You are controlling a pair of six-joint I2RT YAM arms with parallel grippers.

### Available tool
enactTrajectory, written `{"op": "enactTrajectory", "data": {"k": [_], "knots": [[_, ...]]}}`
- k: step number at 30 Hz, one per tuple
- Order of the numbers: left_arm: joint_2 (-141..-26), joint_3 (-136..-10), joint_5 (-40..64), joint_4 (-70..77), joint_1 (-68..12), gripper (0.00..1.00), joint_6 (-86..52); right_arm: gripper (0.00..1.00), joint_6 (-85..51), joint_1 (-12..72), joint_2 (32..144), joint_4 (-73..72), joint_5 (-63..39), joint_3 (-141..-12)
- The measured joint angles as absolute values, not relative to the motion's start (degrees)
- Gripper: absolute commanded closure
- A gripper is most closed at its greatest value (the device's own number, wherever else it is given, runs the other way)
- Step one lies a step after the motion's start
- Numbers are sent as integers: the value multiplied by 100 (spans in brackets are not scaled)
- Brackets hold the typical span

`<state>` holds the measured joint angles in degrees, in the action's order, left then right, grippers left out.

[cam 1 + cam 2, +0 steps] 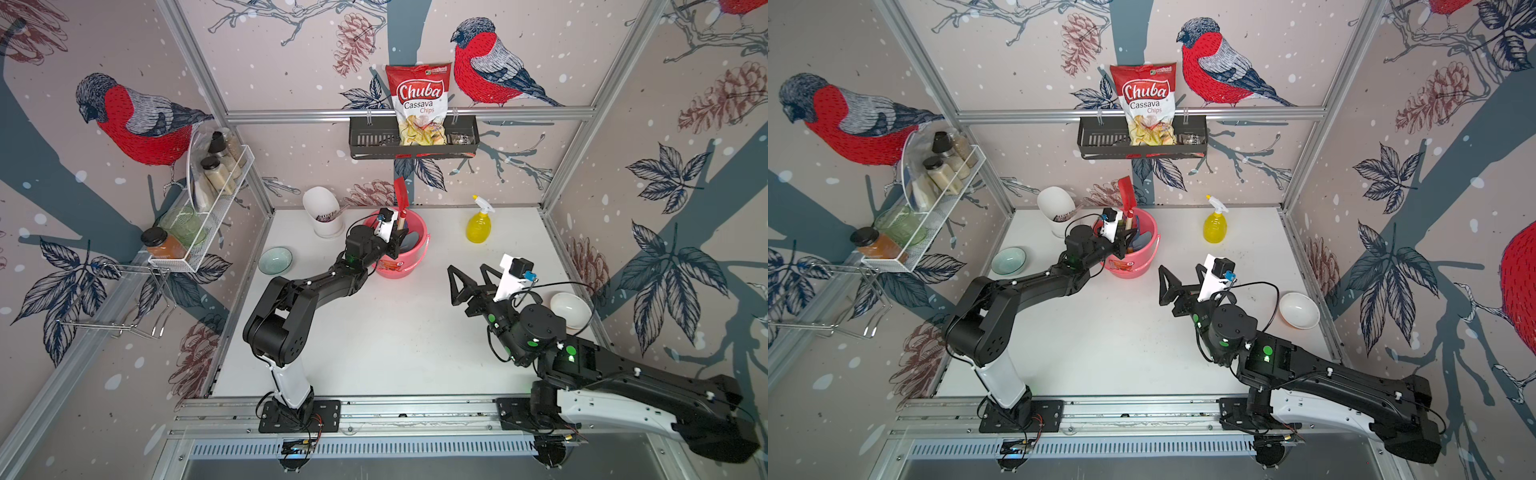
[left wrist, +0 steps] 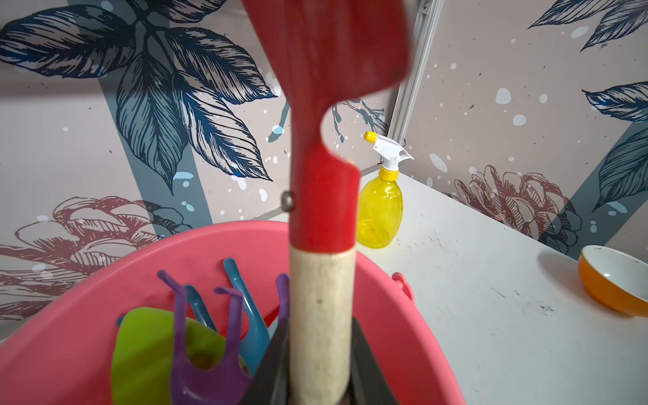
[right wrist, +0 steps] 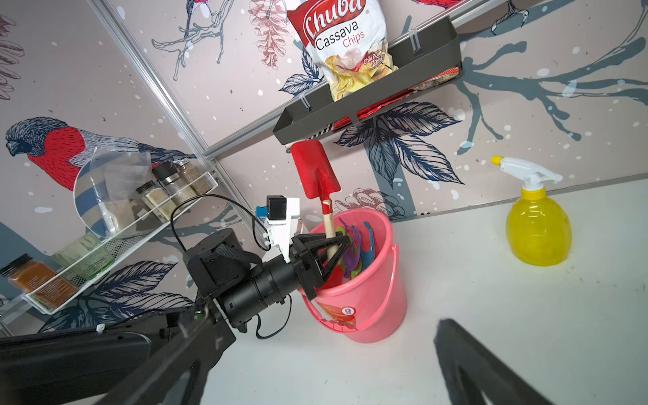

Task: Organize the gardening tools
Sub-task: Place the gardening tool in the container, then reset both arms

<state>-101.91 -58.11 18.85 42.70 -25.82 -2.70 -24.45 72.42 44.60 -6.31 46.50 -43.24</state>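
Left pincer (image 3: 331,247) grips the red square shovel (image 3: 317,171) by its handle, blade up, over the pink bucket (image 3: 371,298); right pincer (image 1: 467,270) gapes empty above the counter (image 1: 395,340).

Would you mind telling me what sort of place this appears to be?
Likely a staged robot test cell: aluminium frame with bird wallpaper, arms bolted to a rail, household props like the pink bucket.

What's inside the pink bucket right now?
Green spade, purple fork and blue fork stand heads-up in the bucket. The left gripper holds the red shovel upright in it. Handles and bucket floor are covered.
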Motion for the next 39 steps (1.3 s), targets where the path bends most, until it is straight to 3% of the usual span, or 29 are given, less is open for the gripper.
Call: {"op": "enactTrajectory", "data": {"k": [3, 5, 6, 24, 31, 39], "knots": [[-10171, -5693, 1861, 4484, -2582, 31, -255, 0, -2449, 7242, 4462, -624, 4654, -4318], [-10101, -5527, 1817, 4622, -2582, 6, -259, 0, -2462, 7242, 4464, -596, 4665, -4316], [-10079, -5448, 1809, 4718, -2582, 2, -252, 0, -2464, 7242, 4466, -593, 4668, -4316], [-9135, -5096, 1634, 4976, -2661, 2, -305, 0, -2582, 7102, 4480, -569, 4711, -4136], [-7570, -4123, 1125, 4565, -2945, 2, -259, 0, -2692, 5551, 4499, 16, 4303, -4001], [-5542, -2707, -174, 3623, -2950, 4, -416, 0, -2401, 3640, 4193, 34, 3660, -3367]]}}
